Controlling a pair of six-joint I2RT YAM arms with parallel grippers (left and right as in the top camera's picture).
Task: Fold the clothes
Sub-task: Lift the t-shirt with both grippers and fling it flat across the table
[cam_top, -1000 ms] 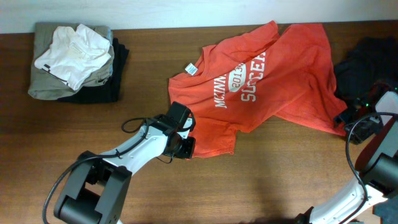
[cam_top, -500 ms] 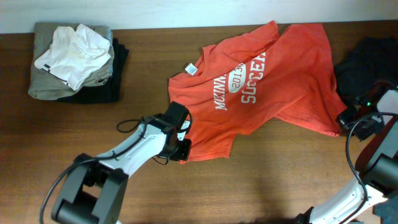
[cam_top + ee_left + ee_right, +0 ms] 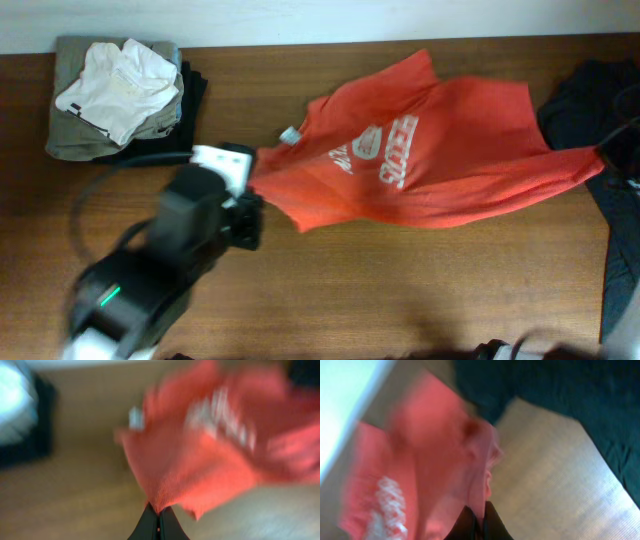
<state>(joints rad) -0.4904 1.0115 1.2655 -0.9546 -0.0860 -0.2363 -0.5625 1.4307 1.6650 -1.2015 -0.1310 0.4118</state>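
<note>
The clothes in play are a red-orange T-shirt (image 3: pixel 420 165) with white lettering, pulled out in a band across the table's middle. My left gripper (image 3: pixel 252 195) is shut on its left hem corner; in the left wrist view the jaws (image 3: pixel 159 514) pinch the fabric (image 3: pixel 200 460), with the white tag (image 3: pixel 135 417) beyond. My right gripper (image 3: pixel 481 516) is shut on the shirt's right edge (image 3: pixel 435 460). A dark navy garment (image 3: pixel 580 95) lies at the far right, and it also shows in the right wrist view (image 3: pixel 560 400). From overhead the right gripper is lost against it.
A stack of folded clothes (image 3: pixel 115 95), white on grey on black, sits at the back left corner. The left arm (image 3: pixel 150 270) is raised, large and blurred, over the front left. Bare wood (image 3: pixel 400 290) runs along the front.
The right gripper has shut on the shirt's right edge. Both arms have pulled the shirt out into a stretched band and lifted it. The left arm has risen toward the camera.
</note>
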